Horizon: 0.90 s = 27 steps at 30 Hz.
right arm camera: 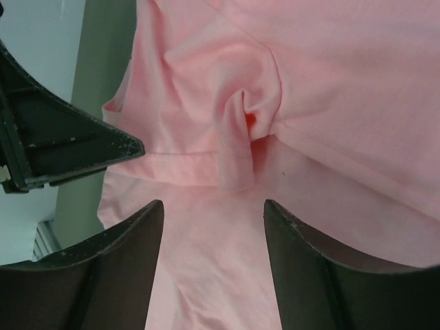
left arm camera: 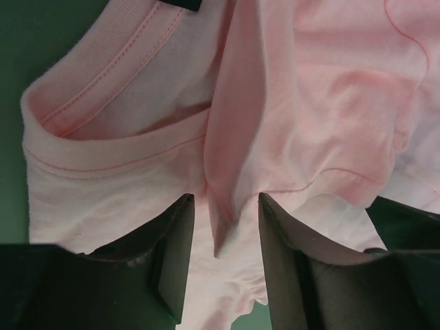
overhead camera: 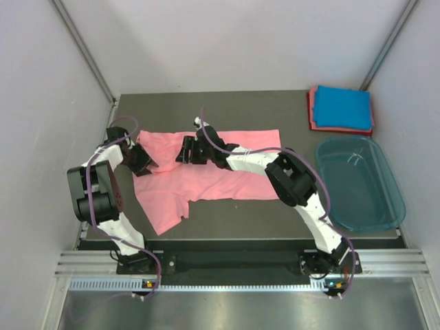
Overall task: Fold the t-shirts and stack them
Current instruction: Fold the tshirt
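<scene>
Salmon-pink t-shirt [overhead camera: 220,185] sprawls on the worktop [overhead camera: 261,213] well left of the teal tub [overhead camera: 357,185], its long axis running toward that tub. Both pairs are released: my left fingers [overhead camera: 146,165] straddle a raised pleat by the collar, at the end farthest from the tub, and my right fingers [overhead camera: 185,151] gape nearer it. The left arm looks best placed for the collar end. 2 folded shirts sit just behind the tub.

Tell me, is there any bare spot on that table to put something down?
Yes: the bare table strip behind the pink shirt, left of the folded blue shirt, and the front strip right of its sleeve. The middle is crowded with shirt and arms; the teal tub fills the right.
</scene>
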### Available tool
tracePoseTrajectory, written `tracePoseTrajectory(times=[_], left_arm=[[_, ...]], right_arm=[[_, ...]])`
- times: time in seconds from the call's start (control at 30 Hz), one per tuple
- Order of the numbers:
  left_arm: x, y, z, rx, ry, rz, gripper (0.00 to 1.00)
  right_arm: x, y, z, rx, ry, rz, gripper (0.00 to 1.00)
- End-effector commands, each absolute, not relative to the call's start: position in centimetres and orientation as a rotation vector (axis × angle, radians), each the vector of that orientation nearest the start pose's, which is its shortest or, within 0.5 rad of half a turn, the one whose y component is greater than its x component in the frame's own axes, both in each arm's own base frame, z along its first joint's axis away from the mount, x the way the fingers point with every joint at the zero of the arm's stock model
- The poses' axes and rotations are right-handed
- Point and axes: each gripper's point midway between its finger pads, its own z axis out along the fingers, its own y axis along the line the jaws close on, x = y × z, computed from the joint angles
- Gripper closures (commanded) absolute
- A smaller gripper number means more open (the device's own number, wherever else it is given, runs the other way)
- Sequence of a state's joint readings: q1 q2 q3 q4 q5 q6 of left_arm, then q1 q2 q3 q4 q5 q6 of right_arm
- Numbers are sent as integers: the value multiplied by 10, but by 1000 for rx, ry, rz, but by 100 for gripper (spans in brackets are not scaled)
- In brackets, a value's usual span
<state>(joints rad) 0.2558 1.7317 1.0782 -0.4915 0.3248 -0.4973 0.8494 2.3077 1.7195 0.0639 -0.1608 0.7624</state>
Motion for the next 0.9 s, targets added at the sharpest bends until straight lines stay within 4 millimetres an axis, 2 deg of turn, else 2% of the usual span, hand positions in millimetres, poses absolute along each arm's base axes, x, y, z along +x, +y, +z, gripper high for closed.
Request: tracePoseTrajectory(times=[0.0, 0.07, 0.1, 0.17, 0.2, 0.3, 0.33, 0.47, 0.53, 0.6, 0.73, 0.77, 0.8, 0.87], left_arm=[[382, 24, 53, -875, 2503, -535, 53], [383, 27, 54, -876, 2500, -530, 57], [384, 28, 55, -876, 2499, -527, 66], [384, 30, 56, -877, 2499, -514, 77], [383, 30, 57, -883, 2501, -507, 87], [384, 33, 58, -889, 2502, -486, 100], [383, 33, 59, -897, 2508, -488, 100], [384, 36, 77, -917, 2490, -464, 100], [388, 42, 92, -918, 2457, -430, 100], [385, 44, 95, -929, 2461, -404, 100], [376, 46, 85, -940, 2511, -372, 100], [374, 45, 82, -940, 2519, -370, 100], [370, 44, 76, -946, 2531, -374, 100], [368, 42, 72, -950, 2534, -382, 100]], right_arm=[[390, 529, 94, -190, 2195, 1116, 40], [393, 534, 96, -197, 2187, 1118, 41], [394, 535, 94, -198, 2188, 1115, 42], [395, 538, 94, -203, 2182, 1109, 44], [395, 540, 94, -204, 2178, 1111, 46], [395, 542, 96, -206, 2181, 1114, 67], [395, 543, 98, -214, 2179, 1120, 80], [392, 539, 107, -209, 2181, 1126, 100], [391, 538, 109, -212, 2181, 1120, 100], [392, 535, 109, -205, 2187, 1103, 100], [391, 536, 107, -172, 2200, 1117, 72], [389, 538, 106, -173, 2206, 1122, 62], [387, 541, 98, -174, 2222, 1120, 59], [383, 546, 96, -180, 2230, 1121, 56]])
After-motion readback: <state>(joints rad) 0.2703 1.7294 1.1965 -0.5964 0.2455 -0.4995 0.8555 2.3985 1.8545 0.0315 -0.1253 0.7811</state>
